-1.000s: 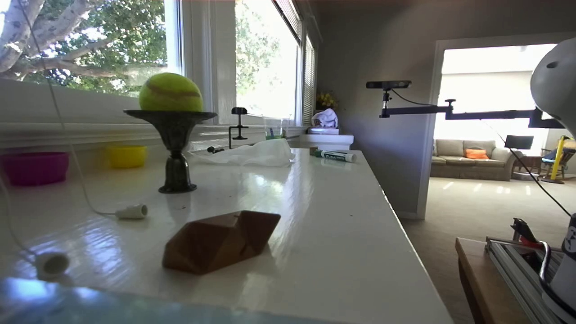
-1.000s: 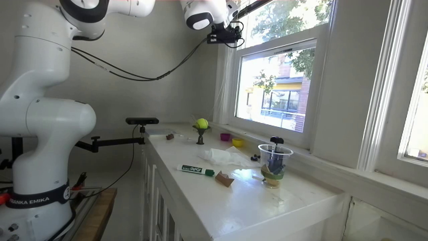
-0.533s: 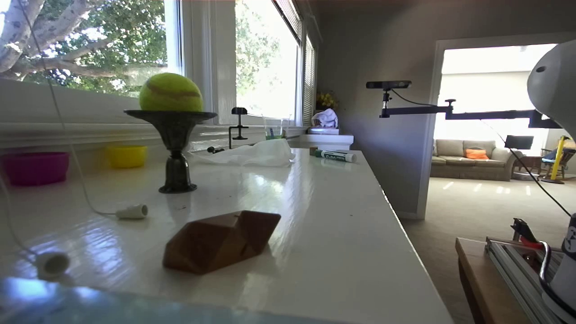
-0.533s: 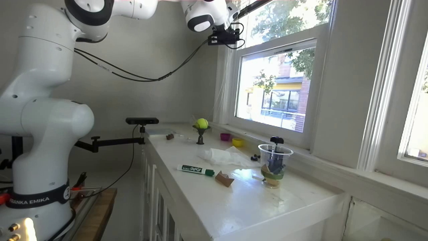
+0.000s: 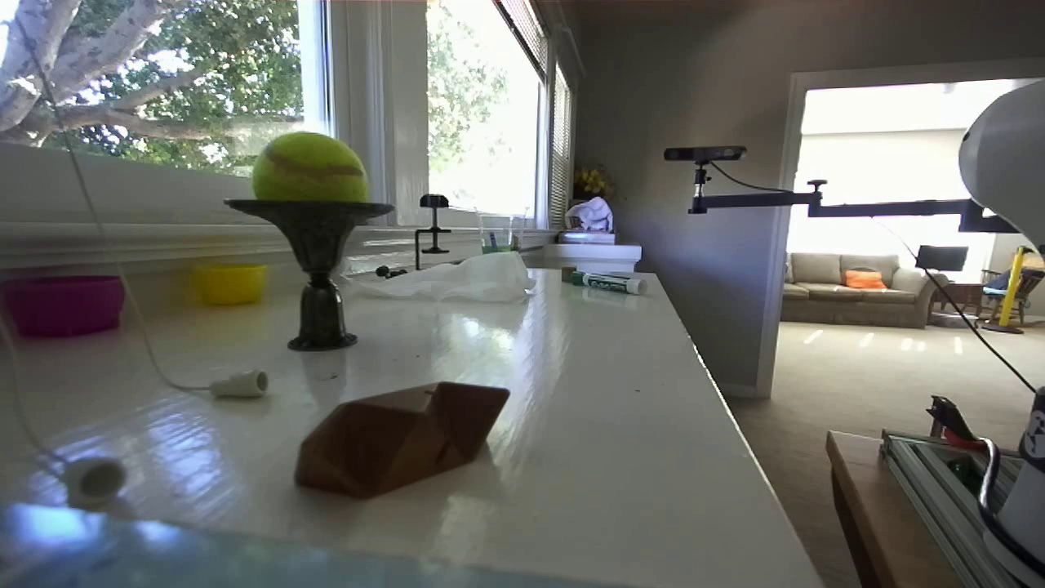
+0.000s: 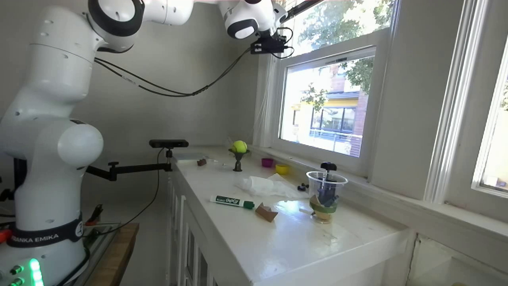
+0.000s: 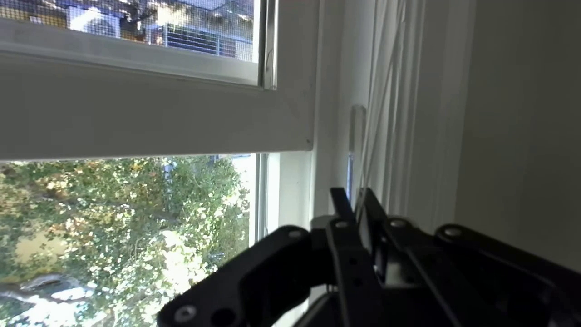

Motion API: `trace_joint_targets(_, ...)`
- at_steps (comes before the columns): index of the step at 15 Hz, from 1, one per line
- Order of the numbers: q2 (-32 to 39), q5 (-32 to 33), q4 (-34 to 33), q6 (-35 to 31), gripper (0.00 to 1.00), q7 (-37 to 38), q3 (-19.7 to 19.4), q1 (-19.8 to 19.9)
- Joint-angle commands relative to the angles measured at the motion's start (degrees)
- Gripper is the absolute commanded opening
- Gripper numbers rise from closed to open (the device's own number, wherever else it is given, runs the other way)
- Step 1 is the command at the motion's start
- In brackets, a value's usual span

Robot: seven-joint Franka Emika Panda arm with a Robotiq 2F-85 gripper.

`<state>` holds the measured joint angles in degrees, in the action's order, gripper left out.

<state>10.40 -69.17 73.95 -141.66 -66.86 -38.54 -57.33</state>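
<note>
The gripper (image 7: 355, 194) stands at the window frame (image 7: 295, 120) with its jaws nearly together; white cords (image 7: 375, 131) run into the narrow gap. Whether the cords are pinched cannot be told. The fingertips (image 7: 341, 202) show only in the wrist view; in an exterior view, the gripper appears as a dark block high by the window frame's left side. Markings: FRANKA EMIKA on the base band (image 6: 45, 236); EXPO on the marker (image 6: 233, 201). Containers: clear cup (image 6: 339, 190), near right, with dark blue and tan contents (image 6: 328, 196); dark stand (image 6: 238, 163), farther off, bearing a tennis ball (image 6: 239, 146).
</note>
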Motion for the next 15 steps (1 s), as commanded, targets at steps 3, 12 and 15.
trace_joint_targets(3,-0.1,0.0,-0.1,-0.1,0.02,-0.2,0.9,0.9)
trace_joint_targets(12,-2.8,3.5,4.3,-4.5,0.01,1.9,-0.1,-1.0)
trace_joint_targets(15,-5.6,7.2,8.3,-9.4,0.01,4.0,-0.5,-2.4)
